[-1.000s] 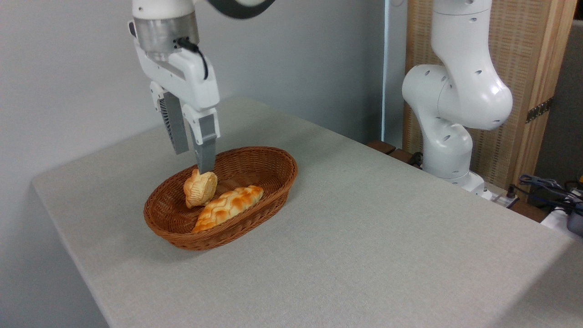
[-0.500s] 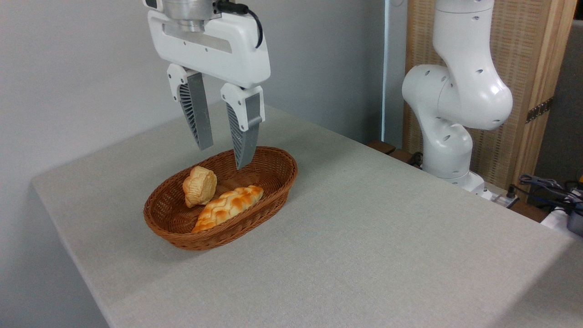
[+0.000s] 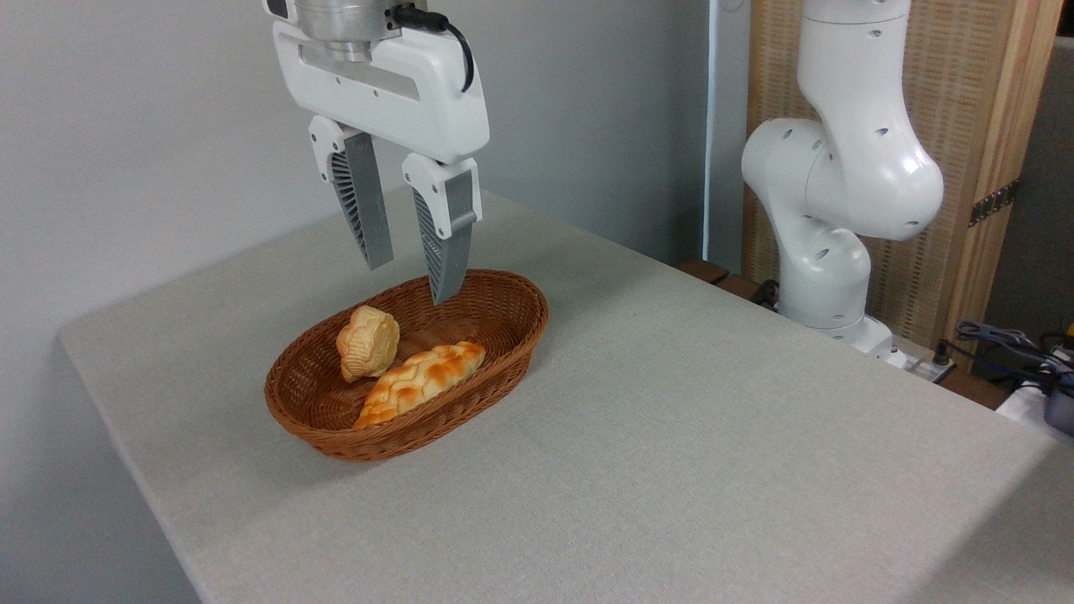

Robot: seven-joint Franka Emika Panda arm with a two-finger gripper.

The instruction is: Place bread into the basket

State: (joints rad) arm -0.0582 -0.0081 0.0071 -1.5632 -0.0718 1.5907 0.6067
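The bun [image 3: 367,341] lies tilted in the basket [image 3: 470,411]; it looks light, stiff and glossy, best pinched across its ridged sides. Fingers [image 3: 370,235] hang open, empty.

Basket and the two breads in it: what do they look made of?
The basket looks like brown woven wicker; the weave shows all over its wall and rim. The small bun has a glossy golden top and paler ridged underside. The braided loaf has a shiny orange-and-white crust. That even gloss suggests plastic or foam replicas, though real glazed bread cannot be ruled out.
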